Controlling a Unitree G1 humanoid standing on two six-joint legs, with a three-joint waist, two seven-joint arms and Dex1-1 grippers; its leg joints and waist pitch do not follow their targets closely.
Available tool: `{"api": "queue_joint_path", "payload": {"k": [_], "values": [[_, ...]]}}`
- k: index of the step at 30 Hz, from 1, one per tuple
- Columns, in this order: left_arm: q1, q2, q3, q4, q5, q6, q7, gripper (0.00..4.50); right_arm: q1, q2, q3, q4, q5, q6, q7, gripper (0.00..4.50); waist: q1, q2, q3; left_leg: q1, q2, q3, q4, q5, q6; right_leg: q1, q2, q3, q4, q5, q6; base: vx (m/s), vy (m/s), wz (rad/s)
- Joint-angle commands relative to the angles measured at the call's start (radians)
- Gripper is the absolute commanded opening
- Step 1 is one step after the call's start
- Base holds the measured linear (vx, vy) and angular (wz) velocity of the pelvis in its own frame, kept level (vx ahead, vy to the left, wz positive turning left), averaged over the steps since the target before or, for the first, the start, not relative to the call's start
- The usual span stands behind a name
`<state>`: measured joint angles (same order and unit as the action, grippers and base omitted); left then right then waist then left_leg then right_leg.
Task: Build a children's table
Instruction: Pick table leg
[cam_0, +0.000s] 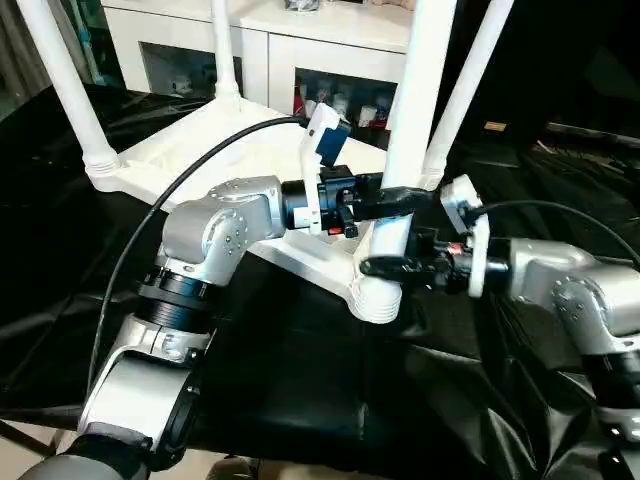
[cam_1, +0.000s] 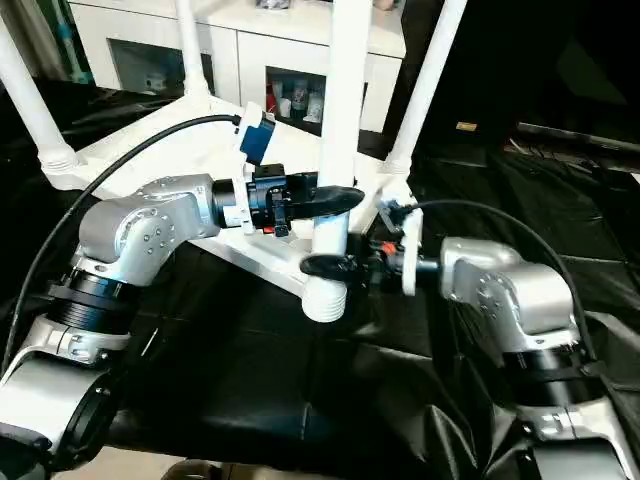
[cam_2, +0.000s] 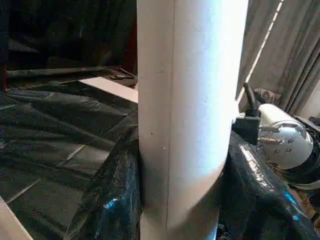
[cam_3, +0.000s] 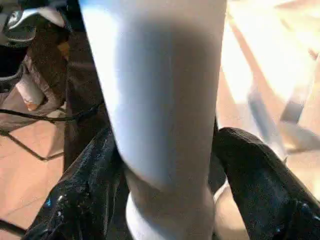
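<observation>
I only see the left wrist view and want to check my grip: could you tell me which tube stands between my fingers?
Observer: The near leg of the children's table, which lies upside down. The left gripper clasps it above its corner socket.
Operator: Where is the right gripper, please?
Observer: The right gripper is round the same leg, just below the left.
Operator: Are other legs fitted?
Observer: Three other legs stand upright in their corners.

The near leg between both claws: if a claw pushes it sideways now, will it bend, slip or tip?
The near leg looks a stiff tube, unlikely to bend. Its smooth surface may slip. The table top lies flat, so tipping seems unlikely.
</observation>
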<state>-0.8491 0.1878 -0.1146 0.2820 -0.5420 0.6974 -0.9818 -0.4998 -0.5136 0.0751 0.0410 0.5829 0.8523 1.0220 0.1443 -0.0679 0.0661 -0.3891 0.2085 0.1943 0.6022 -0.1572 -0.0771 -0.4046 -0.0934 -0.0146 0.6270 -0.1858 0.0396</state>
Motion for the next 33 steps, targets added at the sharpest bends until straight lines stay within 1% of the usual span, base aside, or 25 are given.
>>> {"api": "queue_joint_path", "payload": {"k": [1, 3, 7, 8, 9, 12, 13, 14, 15, 18, 20, 22, 23, 24, 25, 26, 27, 29, 30, 31, 32, 33], "values": [[-0.033, -0.009, -0.006, -0.007, 0.008, -0.009, -0.008, 1.83, 0.007, -0.01, -0.003, -0.024, 0.013, 0.01, 0.006, 3.14, 0.002, 0.016, -0.081, 0.028, 0.009, -0.007, -0.071, -0.219, -0.032, 0.047, -0.029, 0.01, -0.061, -0.074, -0.254, 0.0, 0.0, 0.0], [-0.034, -0.01, -0.005, -0.007, 0.007, -0.009, -0.007, 1.83, 0.009, -0.005, 0.0, -0.027, 0.014, 0.013, 0.004, 3.14, 0.002, 0.014, -0.081, 0.027, 0.009, -0.007, -0.071, -0.218, -0.033, 0.048, -0.029, 0.01, -0.061, -0.076, -0.253, 0.0, 0.0, 0.0], [-0.039, -0.01, -0.003, -0.01, 0.003, -0.004, -0.009, 1.83, 0.007, 0.021, 0.003, -0.02, 0.011, 0.01, -0.007, 3.14, 0.001, 0.015, -0.082, 0.027, 0.009, -0.007, -0.072, -0.22, -0.035, 0.046, -0.029, 0.01, -0.062, -0.086, -0.252, 0.0, 0.0, 0.0], [-0.038, -0.01, -0.002, -0.013, 0.001, -0.001, -0.01, 1.83, 0.005, 0.021, 0.0, -0.017, 0.014, 0.01, -0.009, 2.96, 0.0, 0.015, -0.082, 0.027, 0.009, -0.008, -0.072, -0.22, -0.035, 0.046, -0.029, 0.01, -0.061, -0.085, -0.252, 0.0, 0.0, 0.0], [-0.037, -0.01, -0.001, -0.014, -0.001, 0.001, -0.011, 1.83, 0.004, 0.021, -0.001, -0.015, 0.015, 0.01, -0.009, 2.96, 0.001, 0.015, -0.081, 0.028, 0.009, -0.007, -0.072, -0.221, -0.035, 0.046, -0.028, 0.01, -0.062, -0.088, -0.252, 0.0, 0.0, 0.0], [-0.031, -0.008, -0.003, -0.02, -0.003, 0.003, -0.016, 1.83, 0.003, 0.017, 0.0, -0.015, 0.019, 0.016, -0.005, 2.59, 0.001, 0.016, -0.081, 0.028, 0.009, -0.007, -0.072, -0.217, -0.037, 0.045, -0.028, 0.011, -0.062, -0.087, -0.25, 0.0, 0.0, 0.0], [-0.029, -0.007, -0.004, -0.02, -0.003, 0.004, -0.019, 1.83, 0.002, 0.015, 0.001, -0.016, 0.019, 0.019, -0.005, 2.59, 0.0, 0.017, -0.081, 0.029, 0.009, -0.006, -0.072, -0.218, -0.037, 0.045, -0.028, 0.011, -0.062, -0.087, -0.25, 0.0, 0.0, 0.0], [-0.029, -0.007, -0.004, -0.02, -0.003, 0.004, -0.02, 1.83, 0.002, 0.015, 0.001, -0.016, 0.019, 0.019, -0.005, 2.4, 0.0, 0.016, -0.081, 0.029, 0.009, -0.006, -0.072, -0.218, -0.037, 0.045, -0.028, 0.011, -0.062, -0.087, -0.249, 0.0, 0.0, 0.0], [-0.028, -0.006, -0.005, -0.018, -0.002, 0.002, -0.023, 1.83, 0.003, 0.012, 0.001, -0.02, 0.019, 0.023, -0.005, 2.31, 0.0, 0.016, -0.081, 0.028, 0.009, -0.006, -0.072, -0.216, -0.037, 0.046, -0.028, 0.011, -0.062, -0.084, -0.249, 0.0, 0.0, 0.0], [-0.025, -0.006, -0.008, -0.017, 0.001, -0.001, -0.027, 1.83, 0.01, 0.004, -0.001, -0.032, 0.02, 0.029, -0.003, 2.19, -0.001, 0.016, -0.08, 0.028, 0.009, -0.007, -0.073, -0.224, -0.039, 0.046, -0.029, 0.011, -0.064, -0.1, -0.242, 0.0, 0.0, 0.0], [-0.023, -0.007, -0.009, -0.018, 0.001, -0.001, -0.031, 1.83, 0.016, 0.0, -0.001, -0.039, 0.019, 0.03, -0.001, 2.08, -0.001, 0.016, -0.081, 0.027, 0.009, -0.007, -0.072, -0.219, -0.039, 0.047, -0.028, 0.012, -0.063, -0.094, -0.242, 0.0, 0.0, 0.0], [-0.021, -0.008, -0.011, -0.022, 0.003, -0.002, -0.027, 1.83, 0.02, 0.001, -0.002, -0.038, 0.018, 0.024, -0.005, 2.05, 0.0, 0.02, -0.08, 0.028, 0.009, -0.007, -0.073, -0.224, -0.039, 0.045, -0.028, 0.011, -0.063, -0.09, -0.243, 0.0, 0.0, 0.0], [-0.021, -0.008, -0.011, -0.022, 0.003, -0.002, -0.027, 1.83, 0.02, 0.002, -0.002, -0.037, 0.017, 0.023, -0.005, 2.03, -0.001, 0.019, -0.081, 0.027, 0.009, -0.007, -0.073, -0.226, -0.038, 0.046, -0.028, 0.011, -0.064, -0.091, -0.244, 0.0, 0.0, 0.0], [-0.024, -0.015, -0.009, -0.013, 0.019, -0.011, 0.002, 1.83, 0.021, 0.005, -0.004, -0.035, 0.015, 0.016, -0.01, 2.03, -0.001, 0.02, -0.081, 0.028, 0.009, -0.007, -0.073, -0.231, -0.04, 0.045, -0.028, 0.011, -0.064, -0.093, -0.245, 0.0, 0.0, 0.0], [-0.03, -0.021, 0.0, 0.002, 0.015, 0.001, 0.016, 2.39, 0.021, 0.013, -0.012, -0.03, 0.015, 0.007, -0.02, 2.01, 0.0, 0.02, -0.08, 0.028, 0.009, -0.007, -0.073, -0.236, -0.041, 0.045, -0.028, 0.011, -0.065, -0.098, -0.246, 0.0, 0.0, 0.0], [-0.035, -0.023, 0.008, 0.012, 0.005, 0.022, 0.022, 2.39, 0.022, 0.022, -0.021, -0.027, 0.015, -0.002, -0.03, 2.01, 0.0, 0.024, -0.08, 0.027, 0.008, -0.008, -0.072, -0.237, -0.042, 0.045, -0.028, 0.011, -0.064, -0.099, -0.247, 0.0, 0.0, 0.0], [-0.035, -0.016, 0.009, 0.009, -0.01, 0.06, 0.013, 2.53, 0.024, 0.033, -0.032, -0.027, 0.016, -0.016, -0.042, 2.0, -0.001, 0.025, -0.081, 0.028, 0.008, -0.007, -0.072, -0.241, -0.044, 0.044, -0.028, 0.011, -0.064, -0.101, -0.247, 0.0, 0.0, 0.0], [-0.036, -0.024, 0.022, 0.019, -0.012, 0.057, 0.031, 2.56, 0.028, 0.043, -0.043, -0.029, 0.022, -0.02, -0.051, 1.97, -0.001, 0.024, -0.08, 0.028, 0.007, -0.008, -0.073, -0.243, -0.04, 0.044, -0.028, 0.011, -0.066, -0.108, -0.247, 0.0, 0.0, 0.0], [-0.037, -0.031, 0.033, 0.028, -0.013, 0.052, 0.045, 2.73, 0.03, 0.049, -0.05, -0.029, 0.027, -0.021, -0.057, 1.92, 0.0, 0.022, -0.081, 0.026, 0.007, -0.008, -0.072, -0.235, -0.039, 0.047, -0.028, 0.01, -0.065, -0.103, -0.248, 0.0, 0.0, 0.0], [-0.03, -0.053, 0.063, 0.054, -0.008, -0.024, 0.068, 2.73, 0.042, 0.073, -0.078, -0.037, 0.039, -0.034, -0.082, 1.92, 0.001, 0.025, -0.081, 0.025, 0.007, -0.008, -0.072, -0.228, -0.035, 0.046, -0.028, 0.011, -0.066, -0.097, -0.248, 0.0, 0.0, 0.0], [-0.025, -0.068, 0.081, 0.069, -0.003, -0.078, 0.081, 2.84, 0.049, 0.086, -0.095, -0.041, 0.047, -0.041, -0.097, 1.9, 0.002, 0.024, -0.08, 0.025, 0.006, -0.007, -0.072, -0.229, -0.03, 0.045, -0.029, 0.012, -0.069, -0.099, -0.249, 0.0, 0.0, 0.0], [-0.026, -0.092, 0.121, 0.093, -0.025, -0.125, 0.093, 2.92, 0.054, 0.101, -0.114, -0.043, 0.053, -0.057, -0.114, 1.9, 0.003, 0.024, -0.083, 0.024, 0.007, -0.008, -0.072, -0.226, -0.029, 0.049, -0.03, 0.01, -0.068, -0.096, -0.248, 0.0, 0.0, 0.0]]}}
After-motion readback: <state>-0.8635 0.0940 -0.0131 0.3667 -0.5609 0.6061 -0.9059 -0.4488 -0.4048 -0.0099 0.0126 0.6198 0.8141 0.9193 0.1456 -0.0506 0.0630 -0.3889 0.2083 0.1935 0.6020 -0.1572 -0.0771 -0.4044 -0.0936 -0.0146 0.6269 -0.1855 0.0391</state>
